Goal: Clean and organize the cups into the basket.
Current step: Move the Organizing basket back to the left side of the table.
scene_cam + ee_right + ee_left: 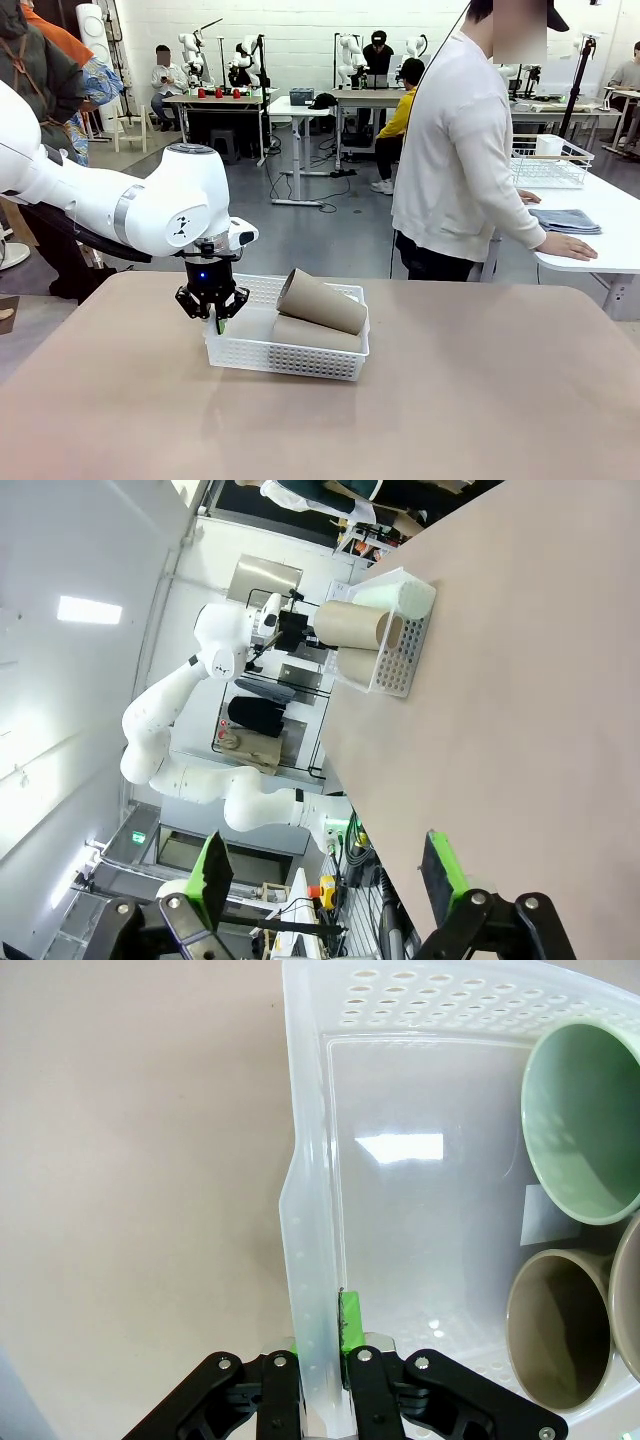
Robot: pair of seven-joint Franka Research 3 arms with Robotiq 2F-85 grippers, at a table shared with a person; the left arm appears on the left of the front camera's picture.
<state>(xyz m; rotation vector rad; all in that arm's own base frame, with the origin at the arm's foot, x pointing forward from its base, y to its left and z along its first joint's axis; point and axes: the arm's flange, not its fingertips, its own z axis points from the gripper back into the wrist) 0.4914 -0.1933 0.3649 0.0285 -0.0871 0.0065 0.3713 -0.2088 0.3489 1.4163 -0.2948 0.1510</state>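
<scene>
On the table [480, 400], the basket [290, 352] sits at about ten o'clock from centre, holding three cups [320, 300] on their sides, one stacked on top.

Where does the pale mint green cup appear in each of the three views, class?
Front view: cannot be made out among the basket's cups.
Left wrist view: the mint green cup, upper right, open mouth toward the camera.
Right wrist view: upper middle, lying in the basket.
Shared landmark: the white basket, whose wall the left pincer grips.

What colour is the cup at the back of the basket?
Pale mint green cup, clearest in the left wrist view.
</scene>
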